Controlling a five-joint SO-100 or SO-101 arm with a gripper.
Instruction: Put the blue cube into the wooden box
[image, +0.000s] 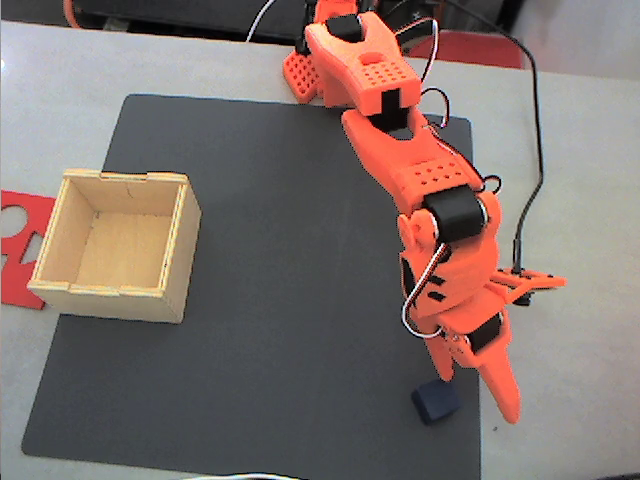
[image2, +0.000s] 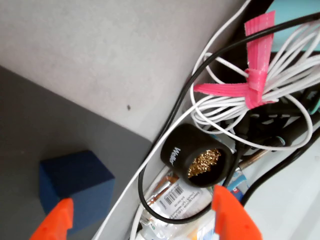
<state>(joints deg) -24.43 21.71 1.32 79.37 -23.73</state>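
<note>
The blue cube (image: 435, 403) lies on the dark mat near its front right corner in the fixed view. My orange gripper (image: 475, 395) points down just beside and above it, jaws spread wide. The wrist view has the cube (image2: 75, 187) at the lower left, right next to the left fingertip (image2: 55, 222), while the other fingertip (image2: 232, 215) is far off to the right; nothing sits between them. The wooden box (image: 125, 300) stands open-topped and empty on the mat's left edge, far from the gripper.
A dark grey mat (image: 270, 300) covers the pale table. A flat red cut-out sheet (image: 15, 240) lies left of the box. Beyond the mat edge, the wrist view shows white and black cables (image2: 280, 75) tied with pink tape and a black tip-cleaner pot (image2: 197, 152).
</note>
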